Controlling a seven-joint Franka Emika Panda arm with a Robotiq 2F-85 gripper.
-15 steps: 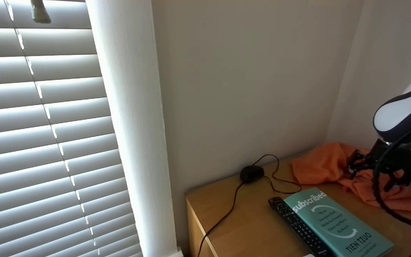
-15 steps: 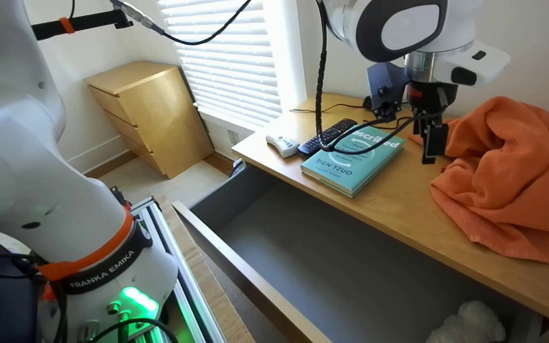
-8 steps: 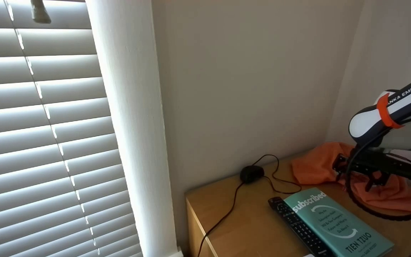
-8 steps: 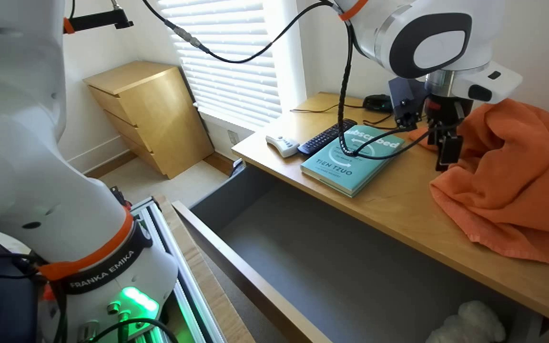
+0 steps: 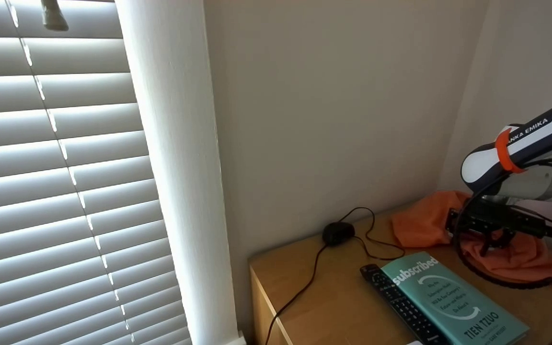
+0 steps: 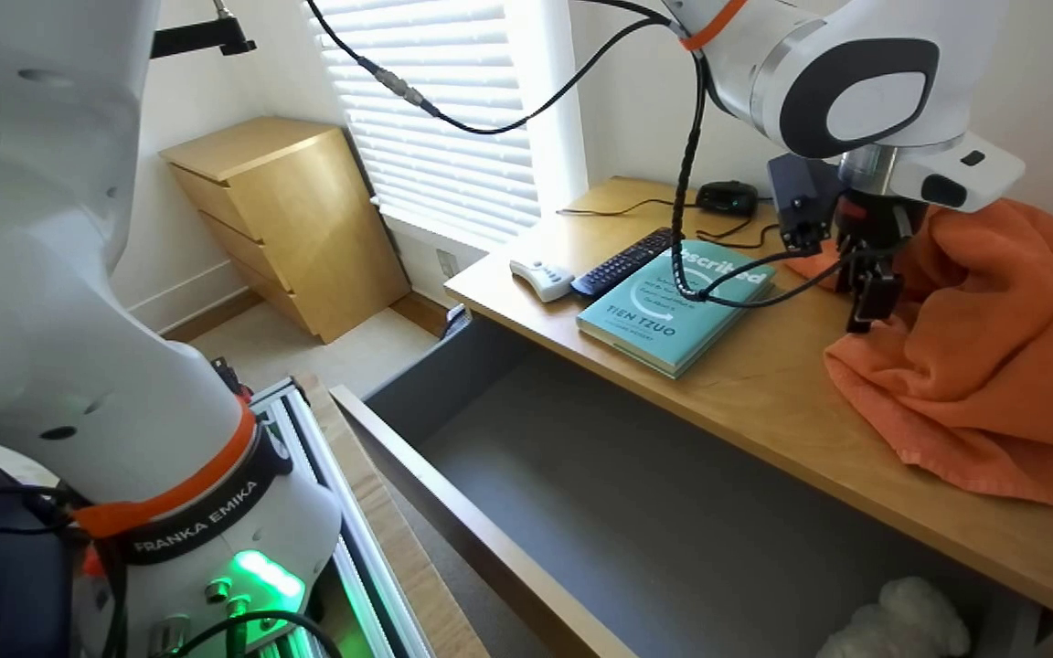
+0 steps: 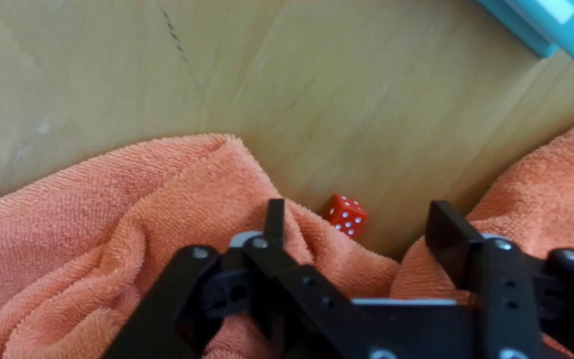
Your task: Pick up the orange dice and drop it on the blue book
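The dice (image 7: 347, 216) is a small red-orange cube with white dots. In the wrist view it sits on the wooden tabletop against the edge of the orange cloth, which hides its lower corner. My gripper (image 7: 359, 219) is open and empty, its fingers apart on either side of the dice in that view. In an exterior view the gripper (image 6: 870, 306) hangs pointing down beside the cloth; I cannot make out the dice in the exterior views. The blue-green book (image 5: 453, 299) lies flat on the tabletop; it also shows in an exterior view (image 6: 645, 311) and at the wrist view's upper right corner (image 7: 563, 25).
The crumpled orange cloth (image 6: 993, 366) lies around the dice. A black remote (image 6: 622, 263) and a white controller (image 6: 542, 280) lie beside the book. A black device (image 5: 338, 233) with a cable stands at the back. An open drawer (image 6: 581, 475) extends below the table's front edge.
The arm has shifted toward the cloth and lowered, more slowly in the last half second. The gripper has begun to close. The book and cloth have not visibly moved.
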